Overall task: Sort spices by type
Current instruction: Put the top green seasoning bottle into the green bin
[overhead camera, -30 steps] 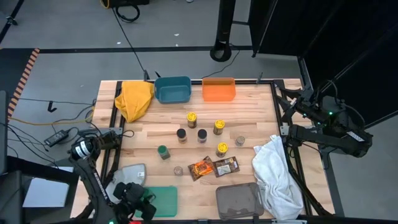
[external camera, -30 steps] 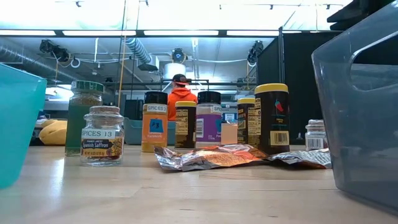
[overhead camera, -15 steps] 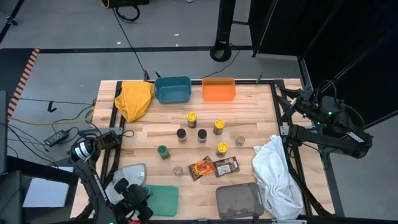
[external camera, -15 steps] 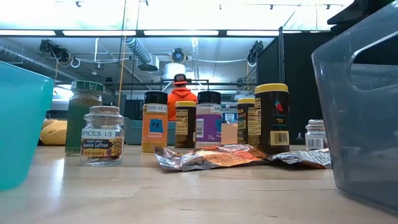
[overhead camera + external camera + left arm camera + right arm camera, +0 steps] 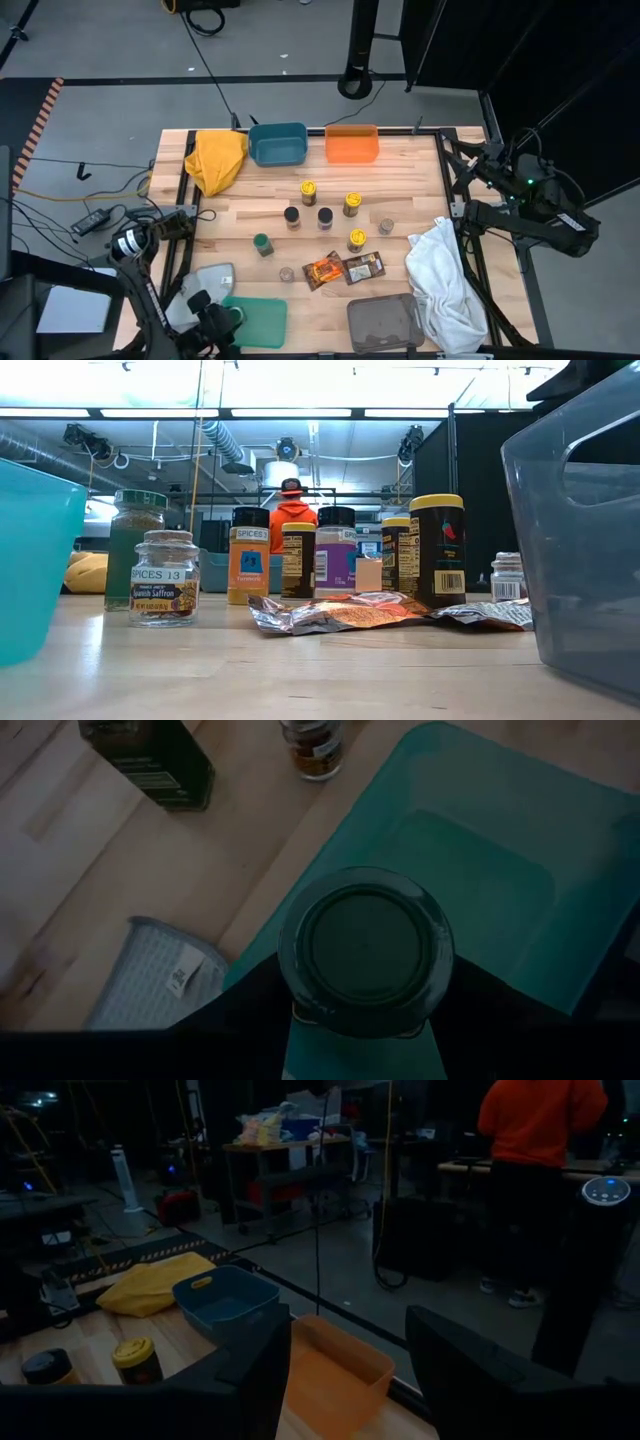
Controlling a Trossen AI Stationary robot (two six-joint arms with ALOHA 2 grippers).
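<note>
Spice jars with yellow (image 5: 351,204), dark (image 5: 292,215), green (image 5: 262,243) and clear (image 5: 287,273) lids stand upright mid-table. An orange packet (image 5: 323,270) and a brown one (image 5: 363,267) lie flat beside them. At the near left, my left gripper (image 5: 212,325) hangs over the teal bin's (image 5: 262,322) left edge, shut on a jar (image 5: 365,950) whose dark round end faces the wrist camera. My right gripper (image 5: 345,1370) waits open and level at the table's far right (image 5: 462,158), nothing between its fingers. My left gripper has the jar between its two fingers, which show only as dark shapes on either side of the jar's body (image 5: 300,1015). The fingers slant down from the table's near left. The jar is lifted clear, above the teal bin's floor (image 5: 470,880).
A blue bin (image 5: 277,143), an orange bin (image 5: 351,144) and a yellow cloth (image 5: 217,158) line the far edge. A grey bin (image 5: 382,322) and a white cloth (image 5: 445,280) sit near right. A pale grey mesh tray (image 5: 205,280) lies left of the teal bin.
My left gripper has rolled about its own axis and drifted slightly toward the table's left edge, keeping the jar between its fingers; more of the teal bin shows from above now. The right arm has kept still.
</note>
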